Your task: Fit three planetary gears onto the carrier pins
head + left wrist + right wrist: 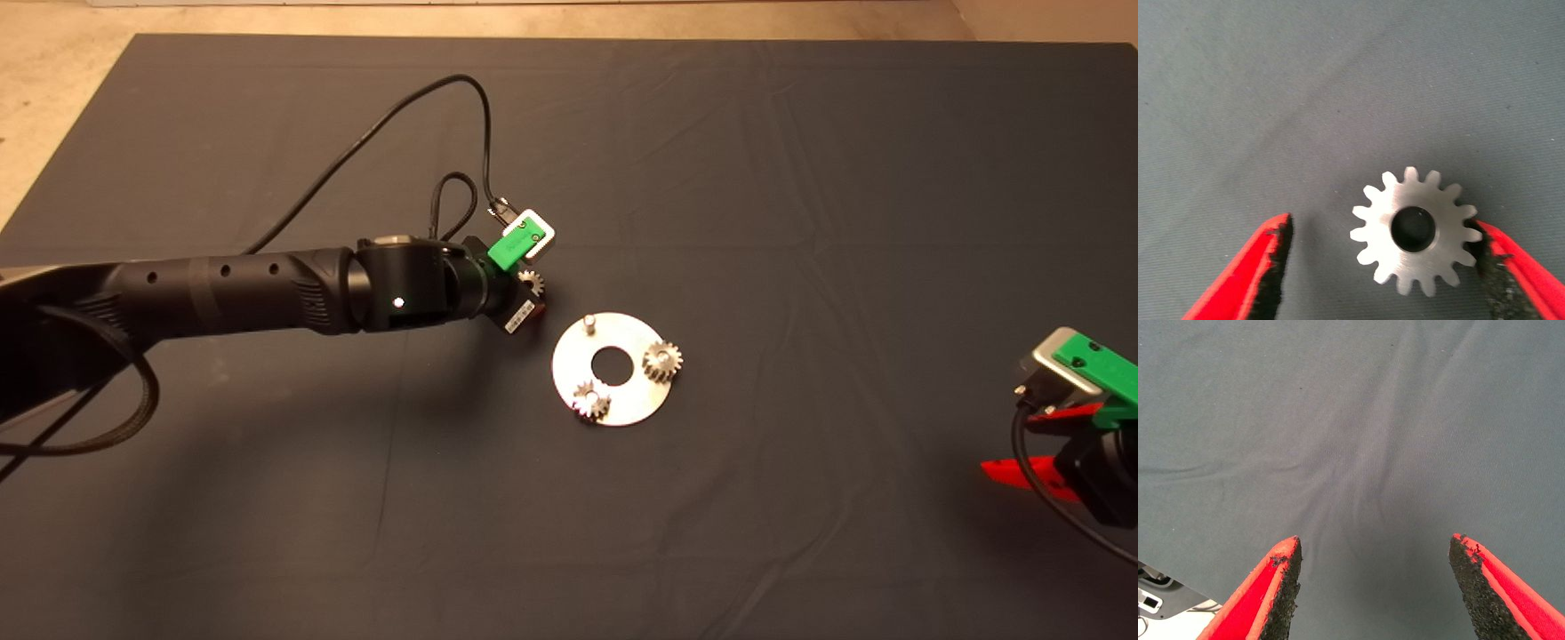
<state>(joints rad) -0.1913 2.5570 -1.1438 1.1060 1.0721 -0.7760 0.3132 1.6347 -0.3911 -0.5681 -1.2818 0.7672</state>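
Fingers (1268,267) astride third gear (1415,230)

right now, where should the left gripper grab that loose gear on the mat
Across its toothed rim, coming down at a slant from above. The loose gear lies flat on the mat with its bore facing up, so only the rim offers grip. The left gripper is open around it, one pad already at the teeth.

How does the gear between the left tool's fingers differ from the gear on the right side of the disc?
The loose gear lies flat on the mat, off the disc; the mounted gear sits on the disc. The loose gear's bore is open and dark; the mounted gear's centre is filled. The loose gear lies between the open fingers of the left tool, touching one pad; nothing is near the mounted gear. Both are silvery and toothed.
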